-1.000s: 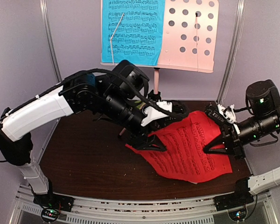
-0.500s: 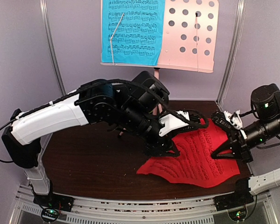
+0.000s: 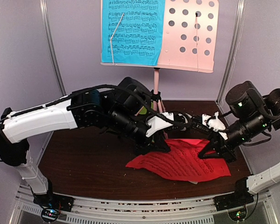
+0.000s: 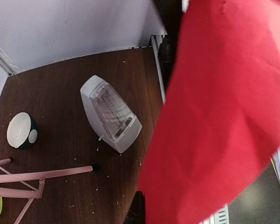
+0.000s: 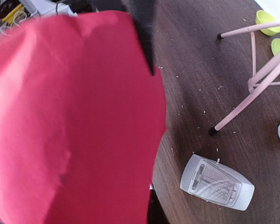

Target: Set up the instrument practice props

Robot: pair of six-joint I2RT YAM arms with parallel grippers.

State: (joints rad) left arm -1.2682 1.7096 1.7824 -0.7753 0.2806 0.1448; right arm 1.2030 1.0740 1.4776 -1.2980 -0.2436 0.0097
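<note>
Dark-brown wood bench [image 4: 60, 88], flecked with crumbs, between pale lilac walls [image 3: 18, 46]. Saw the red sheet [image 3: 182, 162] clamped by the closed left gripper [image 3: 155, 148] and right gripper [image 3: 211, 153], sagging onto the bench's right half. Found the metronome [image 4: 110, 114] lying near the music stand's [image 3: 190, 35] foot, blue sheet [image 3: 133, 30] on its desk.

Even bright light, close paper blurred

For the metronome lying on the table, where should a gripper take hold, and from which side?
Probably across the two long slanted sides of the metronome, toward its narrower end, coming straight down from above. It lies flat on the table with its clear front up, so both sides are exposed and nothing stands against them.
</note>
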